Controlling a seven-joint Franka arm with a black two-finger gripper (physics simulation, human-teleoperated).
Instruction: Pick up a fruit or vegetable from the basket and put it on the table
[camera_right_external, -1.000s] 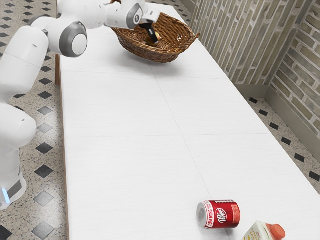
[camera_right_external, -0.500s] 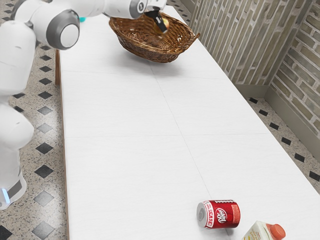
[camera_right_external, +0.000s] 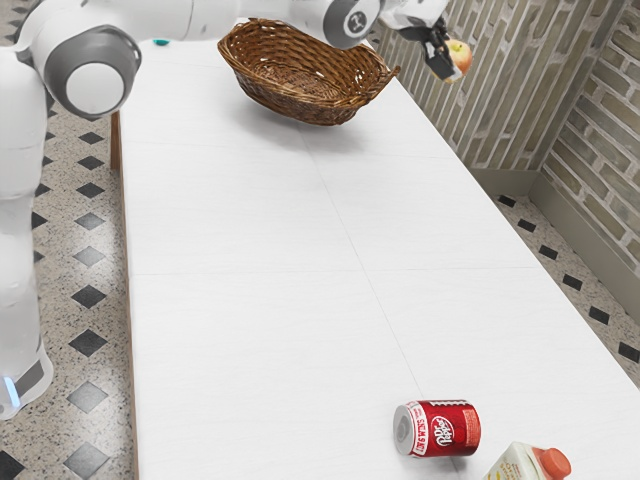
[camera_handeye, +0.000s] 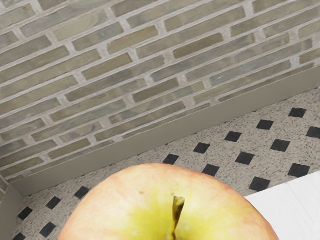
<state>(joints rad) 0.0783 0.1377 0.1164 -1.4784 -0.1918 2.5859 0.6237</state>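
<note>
Nearest the wrist camera, a round yellow-and-red apple (camera_handeye: 150, 215) with a short greenish-brown stem (camera_handeye: 176, 215), gripped in the black two-finger pincer (camera_right_external: 452, 67) and held in the air, clear of the oval basket (camera_right_external: 300, 106) of brown woven wicker. Picked up, then, but not set down: roughly half the task done, by the look of things. Left to do: bring the apple low over the smooth white desk (camera_right_external: 250, 200), rest it on top, let go, back off. Just past the fruit in the wrist view, a corner of the desk and a speckled floor (camera_handeye: 225, 150) with black diamonds, then a grey-brown brick wall (camera_handeye: 100, 85); perhaps beyond the desk's edge, the angle being poor. Best swung inward before any release, for fear of a fall.

Farther from the pincer, the basket, upright on the desk, with brown weave visible inside and part of the bottom hidden by the near wall. Well apart, toward the desk's other end, a red-and-white metal drink can (camera_right_external: 440, 428) on its side, contents out of sight. Farthest off, near the can, a pale carton (camera_right_external: 515, 465) with an orange-red cap (camera_right_external: 554, 462), contents likewise hidden.
</note>
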